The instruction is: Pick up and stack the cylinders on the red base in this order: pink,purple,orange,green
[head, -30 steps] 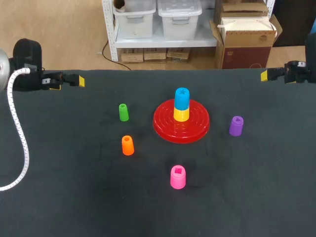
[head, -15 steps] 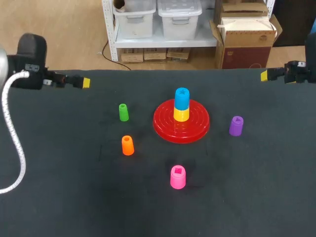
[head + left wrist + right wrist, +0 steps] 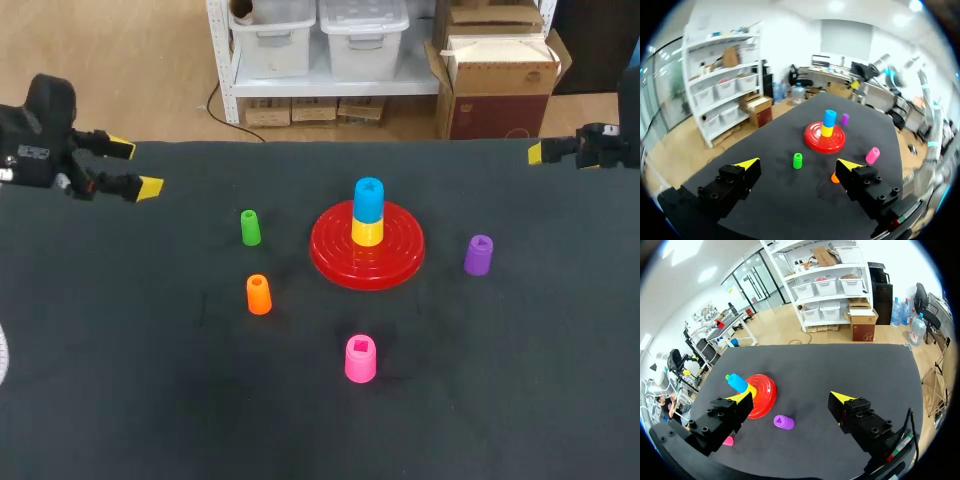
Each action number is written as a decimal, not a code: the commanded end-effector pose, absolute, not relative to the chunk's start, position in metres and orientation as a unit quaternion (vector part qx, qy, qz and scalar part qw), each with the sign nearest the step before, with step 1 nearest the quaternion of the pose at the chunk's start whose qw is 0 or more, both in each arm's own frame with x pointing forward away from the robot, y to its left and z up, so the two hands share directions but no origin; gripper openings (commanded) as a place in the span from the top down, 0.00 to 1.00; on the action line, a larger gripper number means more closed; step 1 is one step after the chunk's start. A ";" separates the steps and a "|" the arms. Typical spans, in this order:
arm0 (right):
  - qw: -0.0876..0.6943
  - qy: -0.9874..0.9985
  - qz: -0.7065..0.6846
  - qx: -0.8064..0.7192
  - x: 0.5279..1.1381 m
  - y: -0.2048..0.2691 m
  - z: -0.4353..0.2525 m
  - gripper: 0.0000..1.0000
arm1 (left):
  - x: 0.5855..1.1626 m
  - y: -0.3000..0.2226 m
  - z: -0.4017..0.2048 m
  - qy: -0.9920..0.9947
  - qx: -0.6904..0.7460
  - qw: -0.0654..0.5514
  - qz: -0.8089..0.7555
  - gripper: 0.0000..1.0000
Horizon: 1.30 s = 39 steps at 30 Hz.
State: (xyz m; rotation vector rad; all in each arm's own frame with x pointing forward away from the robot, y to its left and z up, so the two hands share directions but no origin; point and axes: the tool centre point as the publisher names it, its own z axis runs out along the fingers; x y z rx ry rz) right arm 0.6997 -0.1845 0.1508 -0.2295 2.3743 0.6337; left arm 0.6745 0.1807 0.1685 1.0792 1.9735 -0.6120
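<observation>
A red base (image 3: 400, 262) holds a yellow cylinder (image 3: 367, 233) with a blue cylinder (image 3: 369, 200) on top. The green cylinder (image 3: 250, 227) and orange cylinder (image 3: 259, 294) stand to its left, the purple cylinder (image 3: 478, 255) to its right, the pink cylinder (image 3: 360, 359) nearest. The left jaws are spread apart at the desk's (image 3: 150, 400) far left, the right jaws at its far right.

There are a red base (image 3: 335, 252), pink cylinder (image 3: 360, 359), purple cylinder (image 3: 478, 255), orange cylinder (image 3: 258, 294), green cylinder (image 3: 250, 227).

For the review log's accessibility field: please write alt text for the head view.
A red base at centre carries a yellow cylinder with a blue cylinder on top. The green cylinder, orange cylinder, pink cylinder and purple cylinder stand loose around it. The left gripper and right gripper hang open at the far sides.
</observation>
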 end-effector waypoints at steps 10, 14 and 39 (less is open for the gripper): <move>0.330 0.908 0.243 -0.088 0.700 -0.185 0.150 0.00 | 0.699 0.199 0.128 0.628 0.612 0.373 -0.302 0.00; 0.330 0.908 0.243 -0.088 0.700 -0.185 0.150 0.00 | 0.700 0.202 0.126 0.632 0.610 0.371 -0.302 0.00; 0.330 0.908 0.243 -0.088 0.700 -0.185 0.150 0.00 | 0.704 0.206 0.127 0.655 0.587 0.365 -0.305 0.00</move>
